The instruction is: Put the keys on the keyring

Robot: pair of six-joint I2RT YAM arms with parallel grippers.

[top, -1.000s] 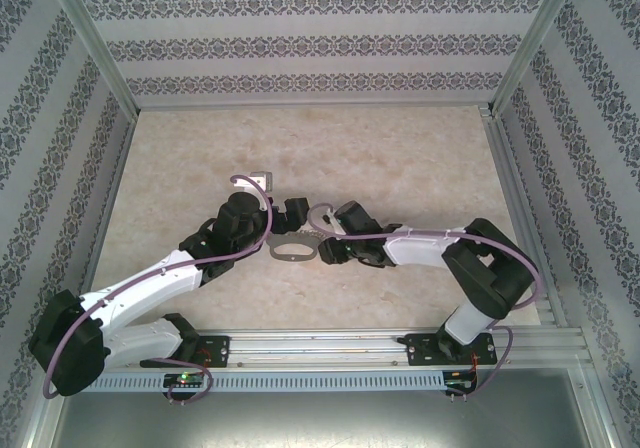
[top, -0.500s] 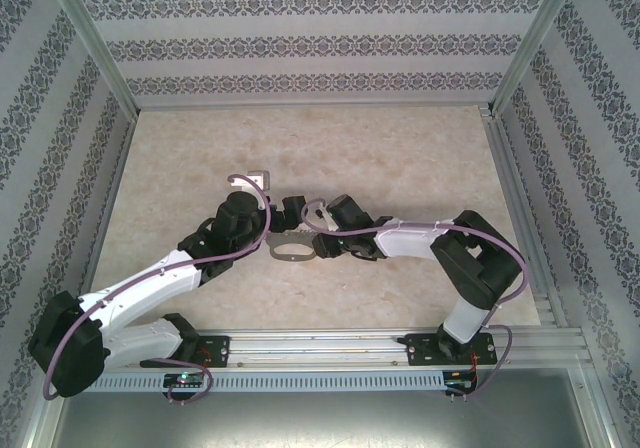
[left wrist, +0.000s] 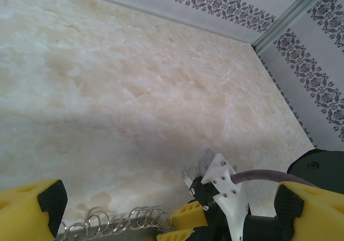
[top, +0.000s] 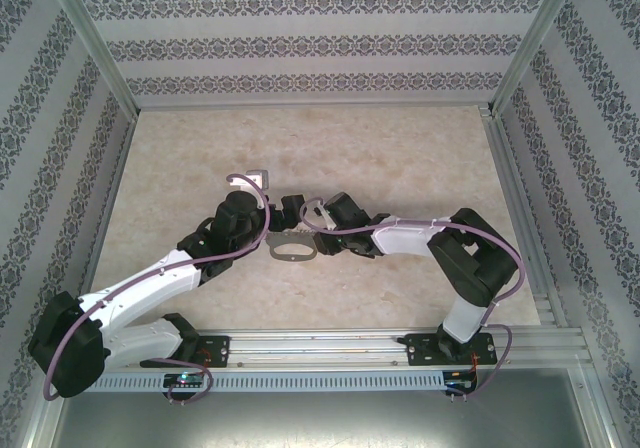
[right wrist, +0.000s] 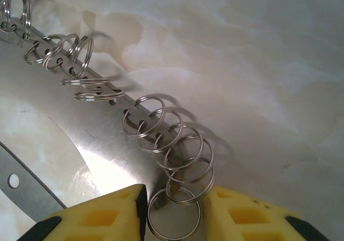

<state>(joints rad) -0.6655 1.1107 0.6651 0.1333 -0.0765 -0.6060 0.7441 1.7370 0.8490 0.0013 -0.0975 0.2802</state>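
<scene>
The keyring [top: 292, 252] is a flat grey metal oval lying on the table between the two arms. Small wire rings [right wrist: 161, 130] hang along its edge. My right gripper [right wrist: 174, 211] is low over that edge, its yellow fingers [right wrist: 97, 219] narrowly apart, with the end ring [right wrist: 174, 215] lying between the pads. I cannot tell if the pads touch it. From above, the right gripper [top: 318, 240] is at the keyring's right end. My left gripper [left wrist: 169, 211] is wide open just behind the keyring [left wrist: 107, 229], holding nothing. The keys are out of view.
The right wrist's white camera mount [left wrist: 228, 190] stands between the left fingers [left wrist: 32, 208], with a small silvery piece [left wrist: 201, 165] beyond it that I cannot identify. Patterned walls [top: 320, 43] and aluminium posts enclose the marbled table [top: 400, 158].
The right arm has moved only slightly, keeping its gripper at the keyring's right end. The left arm and the keyring have stayed where they were.
</scene>
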